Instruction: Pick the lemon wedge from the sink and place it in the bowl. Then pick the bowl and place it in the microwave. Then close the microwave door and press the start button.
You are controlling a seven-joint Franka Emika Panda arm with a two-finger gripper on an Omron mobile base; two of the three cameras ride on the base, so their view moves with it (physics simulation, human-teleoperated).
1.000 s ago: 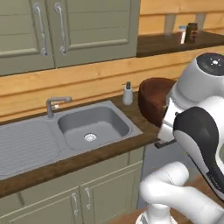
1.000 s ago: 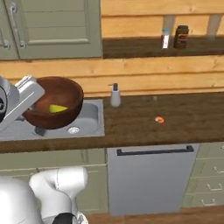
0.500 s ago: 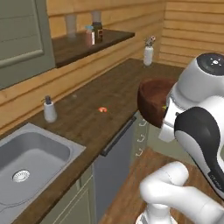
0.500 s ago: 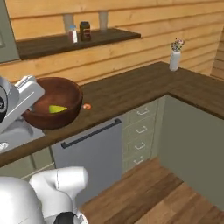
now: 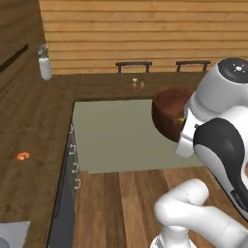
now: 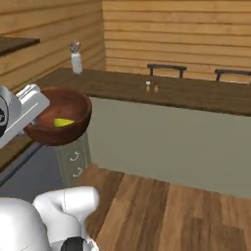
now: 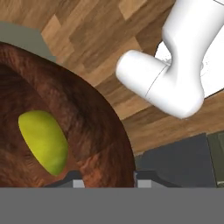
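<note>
A dark wooden counter [image 6: 196, 95] runs across the middle of the right base view, with a plain grey-green panel [image 6: 162, 142] below it. Two small shakers [image 6: 151, 87] stand side by side on it near the centre. A white bottle-like vase [image 6: 75, 60] with a sprig in it sits at the upper left, on the corner. Two dark chair backs [image 5: 133, 64] show behind the counter against the pale plank wall [image 5: 145, 29]. A small orange thing [image 5: 22, 156] lies on the left worktop in the left base view. Wood floor [image 6: 171, 211] fills the bottom.
</note>
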